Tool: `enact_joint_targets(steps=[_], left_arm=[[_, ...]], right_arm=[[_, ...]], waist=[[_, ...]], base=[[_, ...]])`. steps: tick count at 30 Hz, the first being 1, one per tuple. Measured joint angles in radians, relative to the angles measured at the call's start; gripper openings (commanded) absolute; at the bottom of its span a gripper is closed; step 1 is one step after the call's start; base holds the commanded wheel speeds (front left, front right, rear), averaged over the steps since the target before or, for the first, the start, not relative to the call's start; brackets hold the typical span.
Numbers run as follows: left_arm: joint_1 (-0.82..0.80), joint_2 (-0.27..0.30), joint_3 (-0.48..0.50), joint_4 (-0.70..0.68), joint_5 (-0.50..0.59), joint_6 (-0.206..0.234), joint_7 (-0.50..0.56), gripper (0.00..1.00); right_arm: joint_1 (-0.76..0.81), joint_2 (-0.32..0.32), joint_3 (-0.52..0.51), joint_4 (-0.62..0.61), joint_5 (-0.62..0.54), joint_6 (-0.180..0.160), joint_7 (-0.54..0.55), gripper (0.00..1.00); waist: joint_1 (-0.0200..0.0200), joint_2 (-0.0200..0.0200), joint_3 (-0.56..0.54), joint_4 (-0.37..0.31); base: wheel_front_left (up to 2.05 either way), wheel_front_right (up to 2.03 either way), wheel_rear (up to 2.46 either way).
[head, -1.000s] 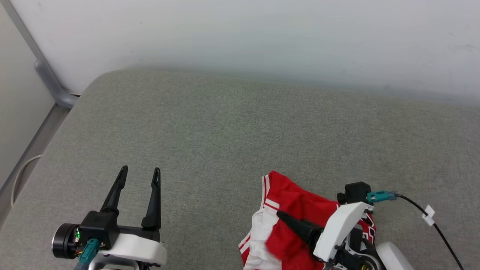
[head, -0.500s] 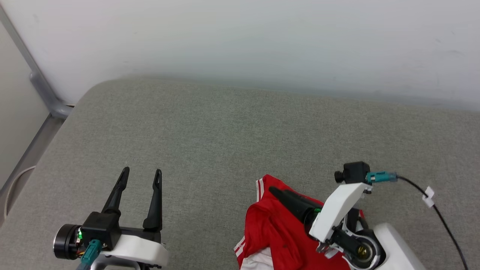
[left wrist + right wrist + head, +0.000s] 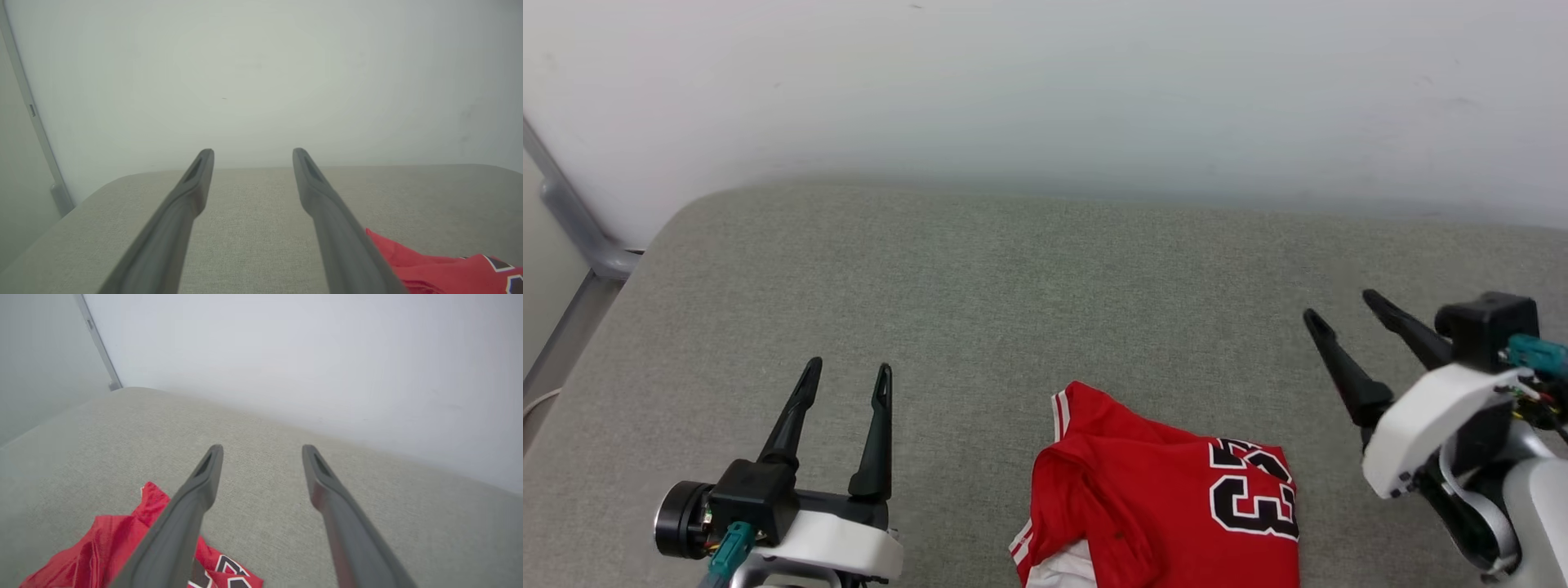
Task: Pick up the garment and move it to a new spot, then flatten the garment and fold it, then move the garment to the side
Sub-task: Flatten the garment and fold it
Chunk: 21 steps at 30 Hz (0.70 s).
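The garment (image 3: 1160, 506) is a red jersey with a black-and-white "23", lying folded near the front edge of the grey cushion (image 3: 1013, 278); white striped trim shows at its left. It also appears at the lower right of the left wrist view as the garment (image 3: 441, 267) and at the lower left of the right wrist view as the garment (image 3: 102, 547). My left gripper (image 3: 848, 372) hovers open to the left of it, holding nothing. Right of the jersey and apart from it, my right gripper (image 3: 1343, 312) is open and empty.
A white wall (image 3: 1045, 90) runs along the cushion's far edge. A grey metal post (image 3: 580, 237) stands at the far left corner.
My right gripper has opened, let go of the garment and pulled away to the right. The jersey now lies flat with its number showing. The head camera has shifted slightly.
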State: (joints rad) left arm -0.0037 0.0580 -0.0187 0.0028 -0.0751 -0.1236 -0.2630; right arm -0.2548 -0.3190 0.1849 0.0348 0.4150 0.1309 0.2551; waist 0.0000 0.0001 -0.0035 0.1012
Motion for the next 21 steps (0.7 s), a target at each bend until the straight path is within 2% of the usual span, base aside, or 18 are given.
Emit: enact_joint_targets(steps=[2, 5, 8, 17, 21], left_arm=[[0.0, -0.002, -0.003, -0.002, 0.0, 0.0, 0.0, 1.0], [0.0, -0.002, -0.003, -0.009, -0.009, 0.0, 0.0, 1.0], [0.006, -0.004, -0.007, -0.015, -0.026, 0.0, 0.0, 1.0], [0.04, -0.006, -0.012, -0.036, -0.048, 0.019, 0.0, 1.0], [0.05, -0.006, -0.017, -0.033, -0.049, 0.023, 0.0, 1.0]], right_arm=[[0.043, -0.025, -0.027, -0.016, -0.05, 0.0, -0.05, 1.0], [0.104, -0.019, -0.108, -0.027, -0.078, 0.0, -0.124, 1.0], [0.161, 0.036, -0.208, -0.035, -0.086, 0.0, -0.186, 1.0], [0.294, 0.165, -0.306, -0.075, -0.179, 0.0, -0.351, 1.0], [0.318, 0.205, -0.316, -0.069, -0.204, 0.0, -0.384, 1.0]], waist=[[0.0, 0.0, 0.001, -0.006], [0.0, 0.0, 0.006, -0.013], [0.0, 0.0, 0.012, -0.02], [0.0, 0.0, 0.032, -0.026], [0.0, 0.0, 0.034, -0.022]], base=[[0.0, 0.0, 0.0], [0.0, 0.0, 0.0], [0.0, 0.0, 0.0], [0.0, 0.0, 0.0], [0.0, 0.0, 0.0]])
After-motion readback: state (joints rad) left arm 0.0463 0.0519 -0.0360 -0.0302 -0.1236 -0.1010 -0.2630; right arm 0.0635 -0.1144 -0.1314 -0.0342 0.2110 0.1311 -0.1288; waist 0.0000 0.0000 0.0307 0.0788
